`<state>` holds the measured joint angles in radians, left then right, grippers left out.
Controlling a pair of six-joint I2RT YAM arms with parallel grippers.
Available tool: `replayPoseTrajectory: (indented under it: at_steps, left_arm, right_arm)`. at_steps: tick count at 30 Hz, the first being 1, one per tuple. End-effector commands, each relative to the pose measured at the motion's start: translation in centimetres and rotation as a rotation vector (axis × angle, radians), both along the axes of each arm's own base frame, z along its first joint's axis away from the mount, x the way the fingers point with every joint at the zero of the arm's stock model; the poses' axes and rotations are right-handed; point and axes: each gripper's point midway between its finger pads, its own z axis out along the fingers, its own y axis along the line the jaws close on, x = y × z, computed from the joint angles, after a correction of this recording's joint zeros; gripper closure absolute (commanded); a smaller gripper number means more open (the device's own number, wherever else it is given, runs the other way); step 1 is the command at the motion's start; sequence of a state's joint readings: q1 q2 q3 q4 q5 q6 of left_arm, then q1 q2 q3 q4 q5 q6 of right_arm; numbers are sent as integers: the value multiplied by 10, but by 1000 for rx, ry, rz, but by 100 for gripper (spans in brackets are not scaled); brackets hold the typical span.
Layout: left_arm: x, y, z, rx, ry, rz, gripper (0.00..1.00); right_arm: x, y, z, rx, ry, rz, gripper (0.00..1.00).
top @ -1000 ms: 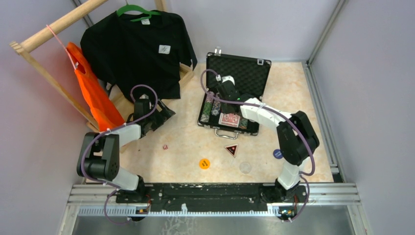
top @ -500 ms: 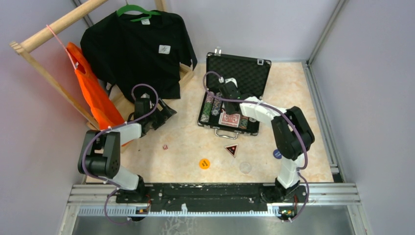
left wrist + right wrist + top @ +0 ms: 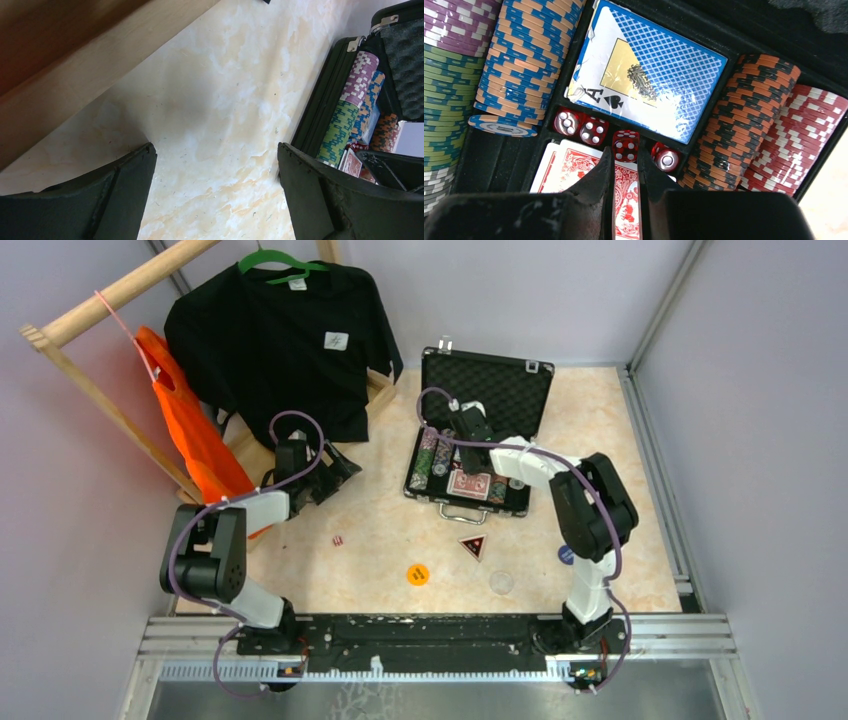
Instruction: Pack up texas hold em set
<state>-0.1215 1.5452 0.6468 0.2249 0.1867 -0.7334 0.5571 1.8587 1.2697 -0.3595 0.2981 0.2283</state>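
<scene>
The black case (image 3: 531,380) lies open at the back of the table, its tray holding rows of striped chips (image 3: 519,55), a blue card deck (image 3: 649,75), red-backed cards (image 3: 574,170) and red dice (image 3: 594,131). My right gripper (image 3: 625,152) is down in the tray, shut on a red die (image 3: 626,145) that sits level with the dice row. My left gripper (image 3: 215,150) hovers open over bare table, left of the case wall (image 3: 320,105). On the table in front lie a loose red die (image 3: 338,539), an orange round token (image 3: 418,574) and a triangular token (image 3: 473,546).
A blue round token (image 3: 567,554) and a clear disc (image 3: 501,582) lie near the right arm. A wooden rack (image 3: 120,290) with a black T-shirt (image 3: 290,340) and an orange bag (image 3: 195,440) stands at the back left, its base (image 3: 75,65) close to my left gripper.
My right arm has drawn in toward the case and its gripper has shifted slightly nearer over the tray, still shut. The left arm has barely moved.
</scene>
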Motion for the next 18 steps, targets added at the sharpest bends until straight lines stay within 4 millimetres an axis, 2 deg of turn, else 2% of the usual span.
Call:
replayPoseTrajectory:
  at_steps: [1, 4, 6, 13, 18]
  left_arm:
    - [-15, 2, -24, 8, 101, -2, 3]
    - [-16, 2, -24, 5, 102, -6, 4]
    - [-15, 1, -24, 4, 102, -6, 4]
    - [-15, 2, -22, 5, 96, -3, 4]
    - [-14, 4, -9, 26, 49, -6, 5]
  right_arm:
    - [10, 7, 7, 36, -24, 11, 83]
    - [9, 7, 13, 48, -38, 14, 60]
    - [8, 9, 22, 67, -53, 20, 53]
    - [2, 16, 60, 113, -139, 48, 51]
    - [-5, 25, 81, 129, -182, 73, 51]
